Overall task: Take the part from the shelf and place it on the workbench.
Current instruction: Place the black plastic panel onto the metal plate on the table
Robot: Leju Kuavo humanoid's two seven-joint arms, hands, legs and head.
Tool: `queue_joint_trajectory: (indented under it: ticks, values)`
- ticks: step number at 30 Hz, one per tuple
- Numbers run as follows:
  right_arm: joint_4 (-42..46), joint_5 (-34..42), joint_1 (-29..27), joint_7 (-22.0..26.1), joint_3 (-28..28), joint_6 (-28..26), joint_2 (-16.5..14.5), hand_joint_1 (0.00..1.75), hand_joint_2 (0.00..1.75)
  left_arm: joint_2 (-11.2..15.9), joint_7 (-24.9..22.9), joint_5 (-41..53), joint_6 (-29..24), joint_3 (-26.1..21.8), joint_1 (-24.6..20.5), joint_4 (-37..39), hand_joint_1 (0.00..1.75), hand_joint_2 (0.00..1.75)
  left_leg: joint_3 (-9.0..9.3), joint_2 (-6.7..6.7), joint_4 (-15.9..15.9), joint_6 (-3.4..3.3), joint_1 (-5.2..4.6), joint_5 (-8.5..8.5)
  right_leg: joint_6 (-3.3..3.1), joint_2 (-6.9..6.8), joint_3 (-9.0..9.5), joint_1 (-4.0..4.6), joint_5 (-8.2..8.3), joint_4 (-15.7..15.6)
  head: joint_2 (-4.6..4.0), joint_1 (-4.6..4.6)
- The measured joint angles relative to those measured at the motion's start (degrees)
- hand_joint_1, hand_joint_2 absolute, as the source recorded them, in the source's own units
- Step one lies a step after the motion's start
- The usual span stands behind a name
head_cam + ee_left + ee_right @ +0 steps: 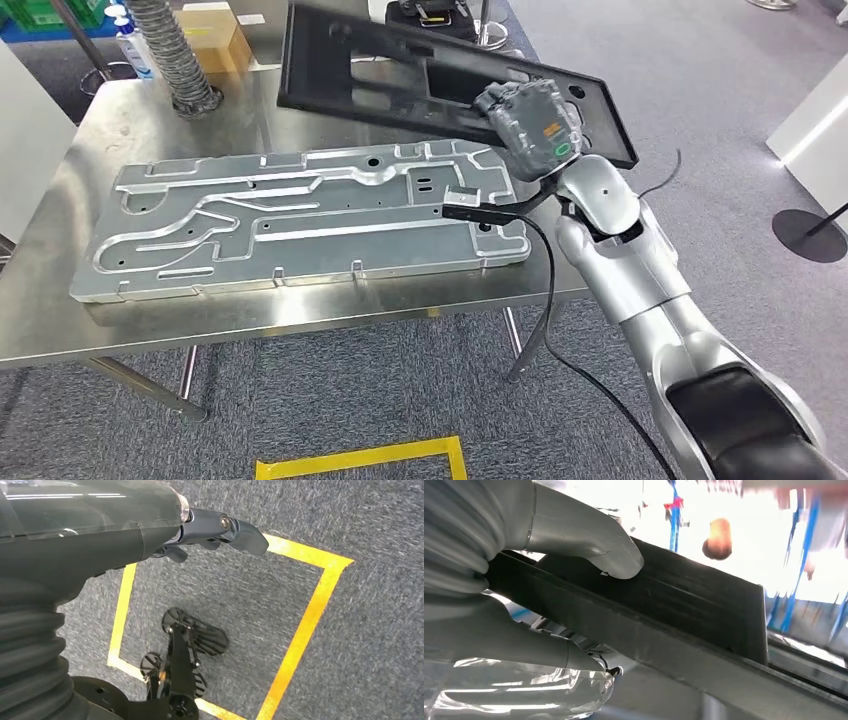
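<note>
A flat black part (400, 75) with cut-outs hangs tilted above the far side of the steel workbench (120, 330). My right hand (532, 125) grips it near its right end. Up close in the right wrist view the thick grey thumb (589, 540) presses on the part's dark face (684, 600) while the fingers lie under its edge. My left hand (220, 530) hangs over the grey carpet with nothing in it, its dark fingers loosely extended.
A large machined aluminium plate (300, 220) covers most of the workbench. A grey ribbed hose (175, 50), a cardboard box (215, 35) and a bottle (130, 45) stand at the back left. Yellow tape (360, 460) marks the carpet in front of the bench.
</note>
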State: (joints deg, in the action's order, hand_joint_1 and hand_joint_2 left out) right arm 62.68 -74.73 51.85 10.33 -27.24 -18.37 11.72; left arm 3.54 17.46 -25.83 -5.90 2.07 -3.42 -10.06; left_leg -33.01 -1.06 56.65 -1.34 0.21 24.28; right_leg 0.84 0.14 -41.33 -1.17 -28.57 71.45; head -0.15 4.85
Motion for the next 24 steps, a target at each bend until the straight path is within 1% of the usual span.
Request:
queue_joint_trajectory:
  ticks: [1, 2, 3, 4, 5, 6, 7, 8, 9, 10, 11, 12, 13, 14, 15, 16, 17, 18, 19, 21, 22, 23, 24]
  values:
    - [-3.6, -1.5, 1.6, -0.1, -2.1, 0.7, 0.0, 1.75, 1.75, 0.0, 0.0, 0.2, 0.2, 0.0, -0.2, 0.0, 0.0, 1.75, 0.03, -0.46, 0.3, 0.36, 0.3, 0.25, 0.38, -0.15, 1.74, -0.36, 2.27, -3.9, 0.0, -0.01]
    - [-7.3, -2.3, 3.1, 0.1, -4.1, 1.4, -0.1, 1.75, 1.75, 0.0, 0.0, 0.3, 0.3, 0.0, -0.4, 0.0, 0.0, 1.75, -0.1, -0.91, 0.7, 0.77, 0.49, 0.51, 0.71, -0.29, 3.5, -0.42, 3.82, -7.5, 0.0, -0.01]
    - [-10.6, -2.6, 4.3, 0.3, -5.8, 2.0, -0.2, 1.75, 1.75, 0.0, 0.0, 0.4, 0.3, 0.1, -0.5, -0.1, 0.0, 1.75, -0.38, -1.31, 1.1, 1.16, 0.59, 0.71, 0.76, -0.48, 4.9, -0.47, 4.47, -10.4, 0.0, -0.01]
    - [-13.7, -2.6, 5.2, 0.7, -7.4, 2.5, -0.4, 1.75, 1.75, -0.1, 0.0, 0.4, 0.3, 0.1, -0.7, -0.1, 0.0, 1.75, -0.71, -1.7, 1.3, 1.53, 0.66, 0.8, 0.65, -0.66, 5.58, -0.32, 4.37, -11.9, 0.0, -0.01]
    - [-16.7, -2.5, 5.8, 1.1, -8.8, 2.9, -0.5, 1.75, 1.75, -0.1, 0.0, 0.4, 0.4, 0.1, -0.8, -0.1, 0.0, 1.75, -1.0, -1.99, 1.3, 1.9, 0.73, 0.78, 0.32, -0.82, 5.85, 0.0, 3.84, -12.2, 0.0, -0.01]
    - [-18.9, -2.4, 6.1, 1.4, -10.0, 3.1, -0.5, 1.75, 1.75, -0.3, 0.0, 0.4, 0.4, 0.1, -0.8, -0.1, 0.0, 1.75, -1.15, -2.28, 1.2, 2.26, 0.86, 0.77, -0.14, -1.03, 6.0, 0.05, 3.61, -12.6, 0.0, -0.01]
    - [-20.9, -2.3, 6.3, 1.8, -10.9, 3.3, -0.5, 1.75, 1.75, -0.4, 0.1, 0.4, 0.5, 0.1, -0.8, -0.2, 0.0, 1.75, -1.22, -2.32, 1.4, 2.62, 1.0, 0.94, -0.54, -1.41, 6.12, 0.15, 3.61, -12.8, 0.0, -0.01]
    - [-22.6, -2.2, 6.5, 2.1, -11.7, 3.4, -0.5, 1.75, 1.75, -0.5, 0.3, 0.5, 0.6, 0.1, -0.9, -0.2, 0.0, 1.75, -1.6, -1.98, 2.2, 2.93, 1.02, 1.5, -0.97, -1.81, 6.35, 0.2, 3.56, -13.0, 0.0, 0.0]
    - [-24.2, -2.2, 6.7, 2.3, -12.3, 3.4, -0.4, 1.75, 1.75, -0.5, 0.4, 0.5, 0.7, 0.1, -0.9, -0.2, 0.0, 1.75, -2.59, -1.48, 4.2, 3.15, 1.0, 2.59, -1.37, -2.25, 6.62, 0.23, 3.52, -13.2, 0.0, 0.0]
    - [-25.5, -2.1, 6.8, 2.4, -12.8, 3.4, -0.2, 1.75, 1.75, -0.6, 0.5, 0.6, 0.8, 0.1, -1.0, -0.2, 0.0, 1.75, -4.22, -0.86, 7.3, 3.3, 0.97, 4.08, -1.72, -2.78, 6.87, 0.38, 3.39, -13.3, 0.0, 0.01]
    - [-26.8, -2.1, 6.9, 2.6, -13.3, 3.3, 0.2, 1.75, 1.75, -0.6, 0.6, 0.7, 0.9, 0.1, -1.1, -0.2, 0.0, 1.75, -6.49, -0.39, 11.4, 3.37, 0.91, 5.74, -2.0, -3.12, 7.08, 0.61, 3.2, -13.4, 0.0, 0.01]
    - [-27.8, -2.1, 6.9, 2.7, -13.7, 3.3, 0.6, 1.75, 1.75, -0.6, 0.6, 0.7, 1.0, 0.1, -1.1, -0.2, 0.0, 1.75, -8.76, -0.17, 15.2, 3.37, 0.91, 6.99, -2.2, -3.45, 7.26, 0.84, 3.01, -13.3, 0.0, 0.0]
    - [-28.6, -2.1, 6.9, 2.8, -14.1, 3.3, 0.9, 1.75, 1.75, -0.7, 0.6, 0.8, 1.1, 0.1, -1.0, -0.2, 0.0, 1.75, -10.46, -0.1, 17.7, 3.3, 0.9, 7.34, -2.31, -3.69, 7.44, 1.07, 2.82, -13.3, 0.0, 0.0]
    - [-29.2, -2.1, 6.9, 2.9, -14.4, 3.3, 1.2, 1.75, 1.75, -0.7, 0.6, 0.8, 1.1, 0.1, -0.9, -0.2, 0.0, 1.75, -11.21, -0.08, 18.2, 3.17, 0.89, 6.62, -2.35, -3.8, 7.64, 1.24, 2.62, -13.3, 0.0, 0.0]
    - [-29.7, -2.0, 6.9, 3.0, -14.6, 3.3, 1.4, 1.75, 1.75, -0.7, 0.6, 0.8, 1.1, 0.1, -0.8, -0.2, 0.0, 1.75, -10.63, -0.08, 16.0, 2.97, 0.84, 4.72, -2.31, -3.85, 7.89, 1.34, 2.41, -13.3, 0.0, 0.0]
    - [-30.0, -2.0, 6.9, 3.1, -14.8, 3.3, 1.4, 1.75, 1.75, -0.7, 0.6, 0.8, 1.2, 0.1, -0.8, -0.2, 0.0, 1.75, -9.11, -0.14, 12.2, 2.74, 0.77, 2.23, -2.24, -3.87, 8.18, 1.38, 2.15, -13.2, 0.0, 0.0]
    - [-30.3, -1.9, 7.0, 3.1, -14.9, 3.3, 1.4, 1.75, 1.75, -0.7, 0.7, 0.9, 1.2, 0.1, -0.8, -0.2, 0.0, 1.75, -7.37, -0.37, 8.0, 2.46, 0.6, 0.12, -2.08, -3.86, 8.47, 1.43, 1.87, -13.1, 0.0, 0.0]
    - [-30.6, -1.7, 7.0, 3.0, -15.0, 3.3, 1.4, 1.75, 1.75, -0.7, 0.7, 1.1, 1.2, 0.1, -0.8, -0.2, 0.0, 1.75, -5.94, -0.56, 4.5, 2.15, 0.38, -1.45, -1.84, -3.78, 8.68, 1.51, 1.63, -13.0, 0.0, 0.0]
    - [-30.9, -1.5, 7.1, 2.9, -15.1, 3.2, 1.4, 1.75, 1.75, -0.7, 0.7, 1.3, 1.2, 0.1, -0.8, -0.2, 0.0, 1.75, -5.11, -0.74, 2.6, 1.85, 0.14, -2.15, -1.57, -3.76, 8.78, 1.55, 1.45, -13.0, 0.0, 0.0]
    - [-31.5, -1.2, 7.0, 2.7, -15.3, 2.4, 1.5, 1.75, 1.75, -0.6, 0.7, 1.9, 1.2, 0.3, -0.8, -0.2, 0.0, 1.75, -4.84, -0.84, 1.8, 1.22, -0.28, -2.3, -0.94, -3.78, 8.81, 1.54, 1.3, -13.1, 0.0, 0.0]
    - [-31.7, -1.1, 6.9, 2.6, -15.3, 1.3, 1.5, 1.75, 1.75, -0.6, 0.7, 2.2, 1.3, 0.4, -0.8, -0.2, 0.0, 1.75, -4.65, -0.84, 1.6, 0.89, -0.19, -2.39, -0.66, -3.82, 8.76, 1.42, 1.11, -13.1, 0.0, 0.0]
    - [-31.8, -0.9, 6.7, 2.6, -15.3, -0.2, 1.4, 1.75, 1.75, -0.6, 0.7, 2.5, 1.2, 0.5, -0.9, -0.2, 0.0, 1.75, -4.47, -0.93, 1.3, 0.57, -0.06, -2.5, -0.43, -3.52, 8.58, 1.27, 0.68, -12.7, 0.0, 0.0]
    - [-32.0, -0.8, 6.7, 2.6, -15.3, -1.8, 1.2, 1.75, 1.75, -0.5, 0.7, 2.8, 1.2, 0.6, -1.0, -0.2, 0.0, 1.75, -4.27, -1.0, 1.0, 0.26, 0.12, -2.6, -0.25, -2.95, 7.94, 1.12, -0.23, -11.3, 0.0, 0.0]
